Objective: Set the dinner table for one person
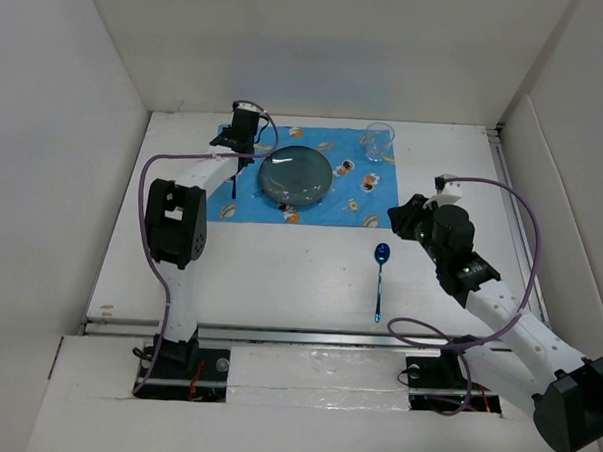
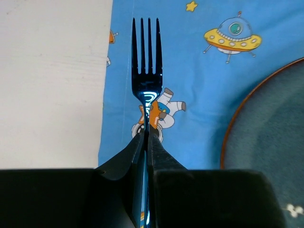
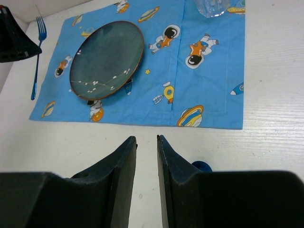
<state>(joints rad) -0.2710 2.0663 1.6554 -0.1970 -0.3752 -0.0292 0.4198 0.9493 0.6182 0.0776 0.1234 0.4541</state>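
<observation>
A dark blue fork (image 2: pixel 146 52) is clamped between the fingers of my left gripper (image 2: pixel 147 135), tines pointing away, over the left edge of the blue space-pattern placemat (image 1: pixel 327 209). In the top view the left gripper (image 1: pixel 242 141) is just left of the dark teal plate (image 1: pixel 296 176), and the fork (image 1: pixel 233 186) runs along the mat's left side. My right gripper (image 3: pixel 147 138) is open and empty above the white dinner table (image 1: pixel 279 275), near the mat's front right corner. A blue spoon (image 1: pixel 379 279) lies on the table right of centre.
A clear glass (image 1: pixel 378 139) stands on the mat's far right corner. White panels wall the table on the left, back and right. The spoon's bowl (image 3: pixel 202 166) shows just beside the right finger. The plate (image 3: pixel 107 59) and the fork (image 3: pixel 37 59) also show in the right wrist view.
</observation>
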